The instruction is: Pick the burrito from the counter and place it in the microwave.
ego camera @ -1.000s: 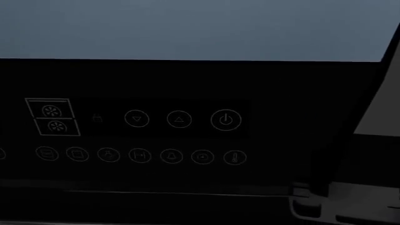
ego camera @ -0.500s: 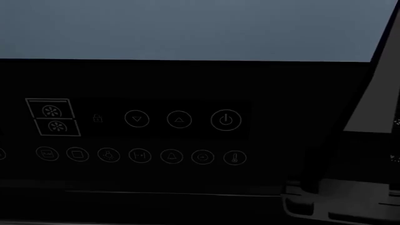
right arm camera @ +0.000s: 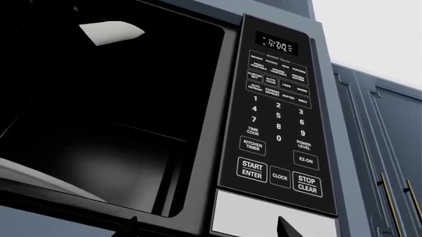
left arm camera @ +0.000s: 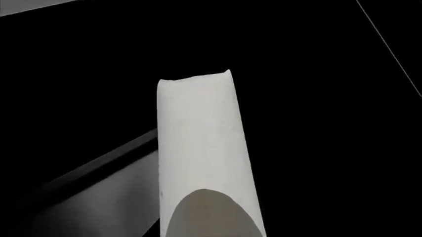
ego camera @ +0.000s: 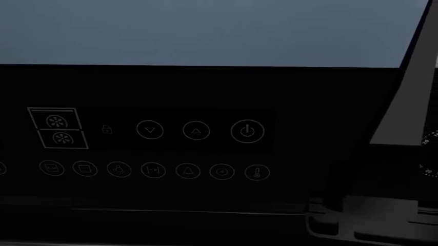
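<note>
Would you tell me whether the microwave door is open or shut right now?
Open: the right wrist view looks straight into the microwave's dark cavity, beside its keypad.

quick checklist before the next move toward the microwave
1. Microwave door open: ok. The right wrist view looks straight into the dark microwave cavity, beside the keypad.
2. Cavity free of obstacles: cannot tell. It is too dark to judge.
3. Burrito held: ok. The left wrist view shows its pale rolled shape right in front of the camera.
4. Right gripper empty: ok. Its fingertips are apart with nothing between them.
5. Head view on the opening: not ok. A dark control panel fills it.
</note>
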Available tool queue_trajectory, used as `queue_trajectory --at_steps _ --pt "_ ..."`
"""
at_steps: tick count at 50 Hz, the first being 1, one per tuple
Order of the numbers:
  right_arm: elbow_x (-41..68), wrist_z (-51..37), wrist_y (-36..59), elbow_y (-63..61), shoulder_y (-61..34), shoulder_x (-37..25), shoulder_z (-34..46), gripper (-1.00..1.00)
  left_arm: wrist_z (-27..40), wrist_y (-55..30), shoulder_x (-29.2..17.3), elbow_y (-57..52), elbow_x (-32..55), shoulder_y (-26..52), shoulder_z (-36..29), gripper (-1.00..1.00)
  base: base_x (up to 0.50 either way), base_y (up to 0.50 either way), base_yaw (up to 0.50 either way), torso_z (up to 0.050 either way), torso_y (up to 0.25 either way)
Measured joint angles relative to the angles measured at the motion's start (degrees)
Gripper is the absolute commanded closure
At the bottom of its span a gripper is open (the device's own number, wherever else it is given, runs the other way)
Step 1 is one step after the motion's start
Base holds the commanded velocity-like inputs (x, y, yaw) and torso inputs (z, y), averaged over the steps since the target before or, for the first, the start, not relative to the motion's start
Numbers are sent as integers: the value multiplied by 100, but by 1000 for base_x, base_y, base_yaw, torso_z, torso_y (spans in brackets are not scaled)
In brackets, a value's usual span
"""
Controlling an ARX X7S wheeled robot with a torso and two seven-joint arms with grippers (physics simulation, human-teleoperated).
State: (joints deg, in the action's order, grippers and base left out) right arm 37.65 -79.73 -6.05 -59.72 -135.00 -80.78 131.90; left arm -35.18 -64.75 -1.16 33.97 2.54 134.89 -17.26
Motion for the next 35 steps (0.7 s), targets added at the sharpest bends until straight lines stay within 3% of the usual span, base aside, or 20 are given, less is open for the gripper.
queue_trajectory --at_steps 35 --pt "-8 15 0 -1 0 4 31 -100 42 -288 0 1024 -477 -4 -199 100 0 0 0 0 0"
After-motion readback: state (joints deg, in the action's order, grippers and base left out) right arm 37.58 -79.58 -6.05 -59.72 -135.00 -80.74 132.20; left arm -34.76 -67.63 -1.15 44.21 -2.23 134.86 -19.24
